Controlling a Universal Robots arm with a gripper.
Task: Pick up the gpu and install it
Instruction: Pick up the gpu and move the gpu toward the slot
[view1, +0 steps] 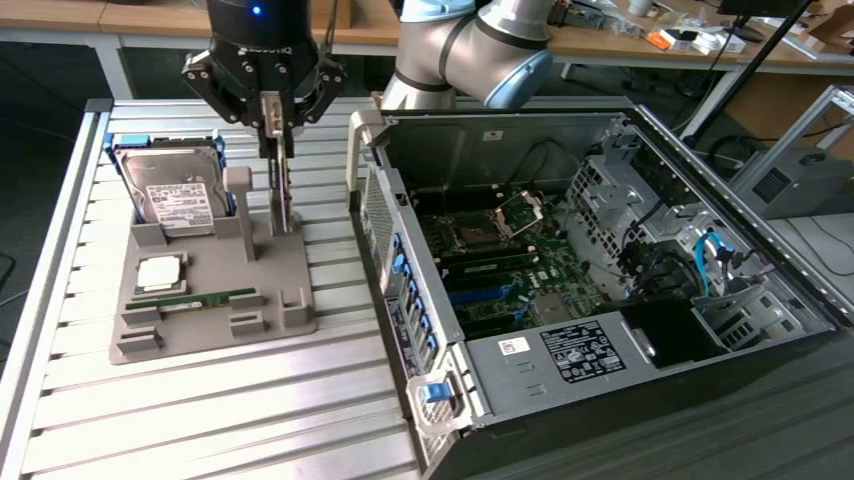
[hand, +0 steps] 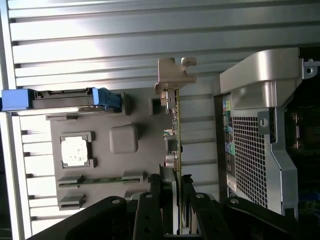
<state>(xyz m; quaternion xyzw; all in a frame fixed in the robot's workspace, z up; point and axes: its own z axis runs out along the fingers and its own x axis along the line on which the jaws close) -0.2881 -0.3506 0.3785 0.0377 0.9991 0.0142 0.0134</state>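
Pincer (view1: 275, 135) hangs over the gray tray (view1: 214, 335), its two fingers pressed against the flat faces of the gpu card (view1: 282, 195) and pinching its upper end. The card stands upright and edge-on directly beneath the pincer, and its lower end reaches the tray's back row; whether it touches the tray I cannot tell.

At the exterior view's left, a hard drive (view1: 176, 190) leans in the tray, with a processor chip (view1: 160, 272) and a memory stick (view1: 200, 300) in front of it. The card comes next, and the open computer case (view1: 534, 370) lies at the right on the ribbed table (view1: 200, 430).

In the wrist view, the pincer (hand: 176, 190) grips the card (hand: 175, 130), whose metal bracket (hand: 175, 75) points away from the pincer.
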